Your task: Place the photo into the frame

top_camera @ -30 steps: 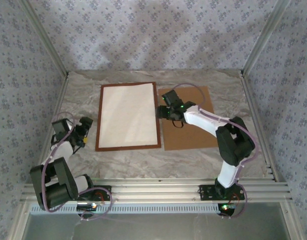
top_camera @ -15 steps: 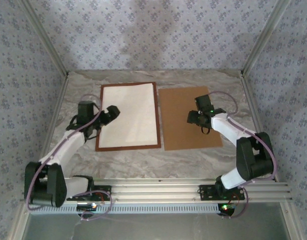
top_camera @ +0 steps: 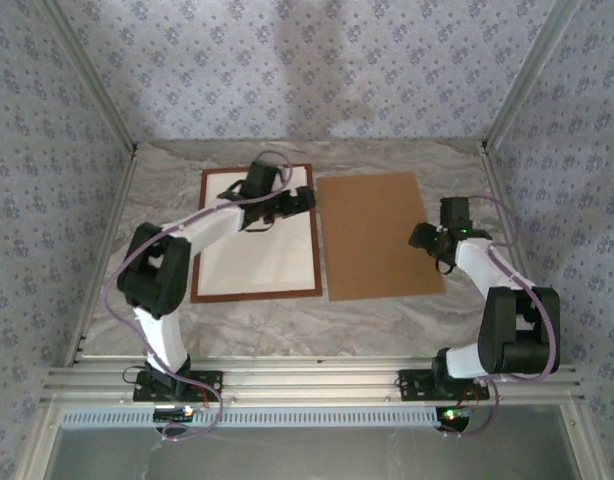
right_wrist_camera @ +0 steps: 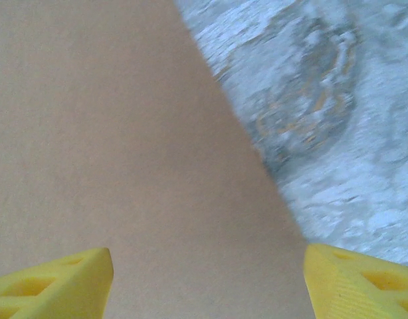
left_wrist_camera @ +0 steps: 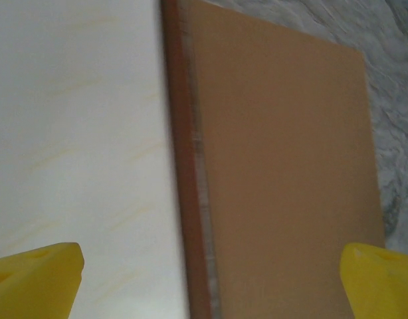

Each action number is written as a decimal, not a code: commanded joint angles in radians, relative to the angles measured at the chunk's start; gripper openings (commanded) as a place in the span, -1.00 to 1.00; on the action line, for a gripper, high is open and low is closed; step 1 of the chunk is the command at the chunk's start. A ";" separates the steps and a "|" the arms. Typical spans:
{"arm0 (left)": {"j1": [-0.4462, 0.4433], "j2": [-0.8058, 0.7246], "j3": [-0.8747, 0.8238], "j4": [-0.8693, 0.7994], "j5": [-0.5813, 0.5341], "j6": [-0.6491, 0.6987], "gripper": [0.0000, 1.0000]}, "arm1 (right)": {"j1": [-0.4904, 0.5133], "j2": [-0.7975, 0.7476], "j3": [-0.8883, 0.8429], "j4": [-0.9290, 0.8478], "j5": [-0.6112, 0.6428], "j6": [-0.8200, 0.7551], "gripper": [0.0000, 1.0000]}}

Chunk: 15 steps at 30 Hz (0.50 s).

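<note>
The frame point(top_camera: 257, 294), thin and reddish-brown, lies flat on the left half of the table, and a pale cream sheet point(top_camera: 249, 250) fills its opening. The photo is out of view. My left gripper point(top_camera: 301, 200) hovers open over the frame's upper right rail. In the left wrist view that rail point(left_wrist_camera: 184, 199) runs between the gripper's point(left_wrist_camera: 210, 286) yellow fingertips, cream sheet on one side, brown board on the other. My right gripper point(top_camera: 424, 237) stands open over the right edge of the backing board point(top_camera: 377, 235), nothing between its fingers point(right_wrist_camera: 207, 282).
The plain brown backing board point(right_wrist_camera: 124, 133) lies flat just right of the frame, nearly touching it. Marbled grey tabletop point(top_camera: 387, 320) surrounds both and shows beside the board point(right_wrist_camera: 337, 100). Patterned walls and aluminium posts close in the table on three sides.
My left arm swung from the table left of the frame across to its upper right rail. My right gripper drew back from the frame's right edge to the board's right edge.
</note>
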<state>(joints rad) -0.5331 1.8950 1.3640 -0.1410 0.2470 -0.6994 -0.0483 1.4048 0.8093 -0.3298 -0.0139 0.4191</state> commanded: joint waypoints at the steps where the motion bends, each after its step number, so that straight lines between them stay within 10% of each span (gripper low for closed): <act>1: -0.071 0.075 0.124 -0.083 0.018 0.002 0.97 | -0.078 0.044 0.001 0.061 -0.128 -0.071 0.54; 15: -0.221 0.409 0.574 -0.480 -0.138 0.043 0.97 | -0.147 0.276 0.165 0.065 -0.260 -0.146 0.52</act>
<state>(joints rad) -0.7433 2.2536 1.8645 -0.4725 0.1616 -0.6823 -0.1932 1.6691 0.9527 -0.2539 -0.2440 0.3035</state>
